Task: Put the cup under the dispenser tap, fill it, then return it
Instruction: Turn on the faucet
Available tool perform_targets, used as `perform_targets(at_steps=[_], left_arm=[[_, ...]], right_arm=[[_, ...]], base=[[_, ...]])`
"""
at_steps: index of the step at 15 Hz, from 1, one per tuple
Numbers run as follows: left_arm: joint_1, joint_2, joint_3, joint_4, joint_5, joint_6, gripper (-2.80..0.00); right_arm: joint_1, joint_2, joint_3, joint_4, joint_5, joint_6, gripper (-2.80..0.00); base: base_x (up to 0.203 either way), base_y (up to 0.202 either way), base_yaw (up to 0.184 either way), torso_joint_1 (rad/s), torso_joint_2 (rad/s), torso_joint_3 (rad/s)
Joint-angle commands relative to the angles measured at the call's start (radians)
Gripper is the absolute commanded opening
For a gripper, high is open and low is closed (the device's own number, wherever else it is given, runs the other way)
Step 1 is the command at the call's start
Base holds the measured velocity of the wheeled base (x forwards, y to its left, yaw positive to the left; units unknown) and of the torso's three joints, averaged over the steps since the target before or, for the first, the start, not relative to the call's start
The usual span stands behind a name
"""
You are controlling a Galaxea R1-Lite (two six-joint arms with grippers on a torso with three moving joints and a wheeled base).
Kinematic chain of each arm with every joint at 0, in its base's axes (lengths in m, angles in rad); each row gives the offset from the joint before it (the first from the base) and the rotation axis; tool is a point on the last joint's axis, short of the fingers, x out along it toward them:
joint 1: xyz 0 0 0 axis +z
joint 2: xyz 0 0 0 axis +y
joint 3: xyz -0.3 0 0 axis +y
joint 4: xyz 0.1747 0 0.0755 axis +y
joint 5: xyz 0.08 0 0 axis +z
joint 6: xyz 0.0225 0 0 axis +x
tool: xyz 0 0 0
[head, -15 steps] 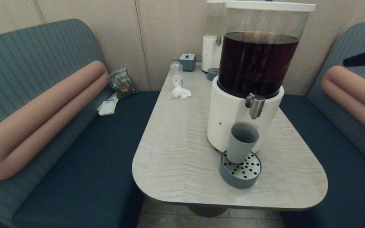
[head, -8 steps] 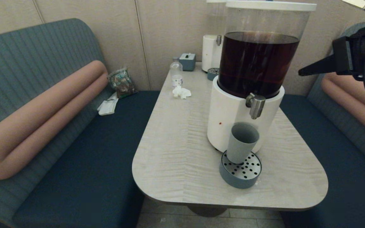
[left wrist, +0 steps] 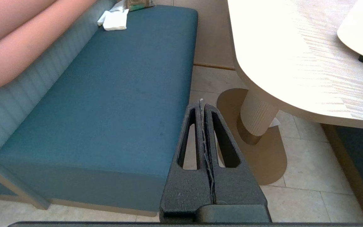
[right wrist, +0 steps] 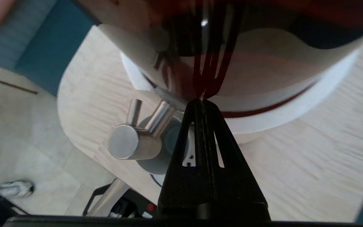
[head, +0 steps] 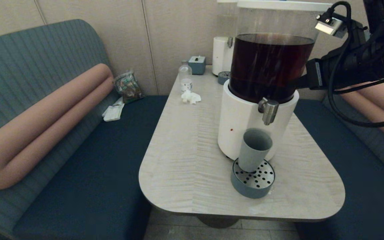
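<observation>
Booth worktop (head: 185,156) between blue benches: cup (head: 254,150) upright on drip tray (head: 252,182), mouth up, long axis vertical, at six o'clock below dispenser tap (head: 269,111); placing apparently done, filling and return left; right gripper (right wrist: 202,101) jaws closed, empty, beside tank; left gripper (left wrist: 201,102) closed, parked.

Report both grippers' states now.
Left gripper: shut, empty, beside the bench.
Right gripper: shut, empty, at the dispenser's tank above the dispenser tap.
</observation>
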Motion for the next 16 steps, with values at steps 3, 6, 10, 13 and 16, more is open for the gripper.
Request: perform_targets(at_steps=[3,6,10,13,16], left_arm=[[0.000,0.001,0.000,0.000,0.001,-0.001,-2.80],[0.000,0.001,0.000,0.000,0.001,-0.001,-2.80],[0.000,0.001,0.000,0.000,0.002,-0.001,-2.80],[0.000,0.001,0.000,0.000,0.001,-0.001,-2.80],[0.000,0.001,0.000,0.000,0.001,-0.001,-2.80]], right_arm=[[0.000,0.038,-0.003,-0.033,0.017,0.000,-2.80],[0.000,0.052,0.004,-0.063,0.027,0.002,-2.80],[0.000,0.058,0.010,-0.067,0.032,0.004,-2.80],[0.000,0.032,0.043,-0.068,0.032,0.003,-2.80],[0.000,0.011,0.054,-0.067,0.032,0.003,-2.80]], base=[[0.000,0.000,0.000,0.000,0.00,0.000],[0.000,0.000,0.000,0.000,0.00,0.000],[0.000,0.000,0.000,0.000,0.00,0.000],[0.000,0.000,0.000,0.000,0.00,0.000],[0.000,0.000,0.000,0.000,0.00,0.000]])
